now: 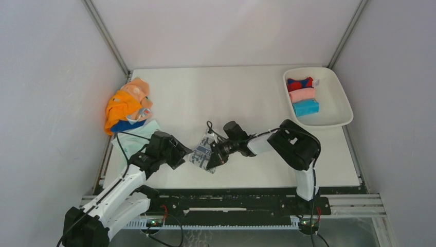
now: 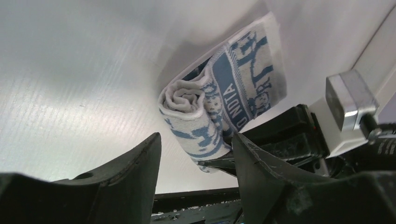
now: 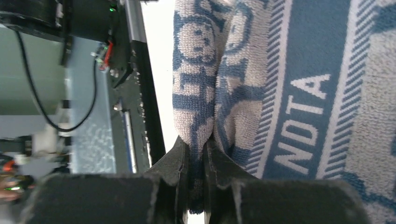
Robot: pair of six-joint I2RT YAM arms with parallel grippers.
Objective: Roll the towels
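Now the towel — soft, light, apt to unroll — sits half-rolled at the front of the worktop; right gripper pinches its folded edge, left gripper open at the roll's end. Hold across all layers.

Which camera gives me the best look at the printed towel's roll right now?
The left wrist view: the printed towel shows nearly whole, its coiled end facing the camera. The right wrist view gives only a close-up of cloth pinched in the right gripper. The top view shows just a small patch of it.
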